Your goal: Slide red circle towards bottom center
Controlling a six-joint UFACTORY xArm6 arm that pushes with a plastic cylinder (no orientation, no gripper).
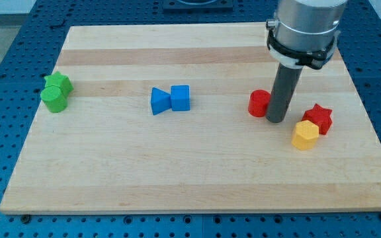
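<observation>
Pushing stage: my tip [276, 121] stands on the pale wooden board [197, 178], touching or nearly touching the right side of the red circle, a short red cylinder block [258, 103].
Tip state: a bare dark rod with nothing to open or close; it grasps nothing and only presses sideways.
Target position: the red circle sits just to the view's left of my tip, in the right half of the board at mid height, well apart from the bottom centre.
Progress: judged from this layout, the slide is barely begun; the whole travel down and leftward is left.
Next need: my tip looks better placed above and to the right of the circle to drive it that way.
Neighbours: red star block [319, 117] and yellow hexagonal block [305, 135] lie just right of my tip; two blue blocks [170, 99] far to its left; two green blocks [56, 92] farther left.
Hidden: the rod covers the circle's right edge, so actual contact cannot be confirmed.
</observation>
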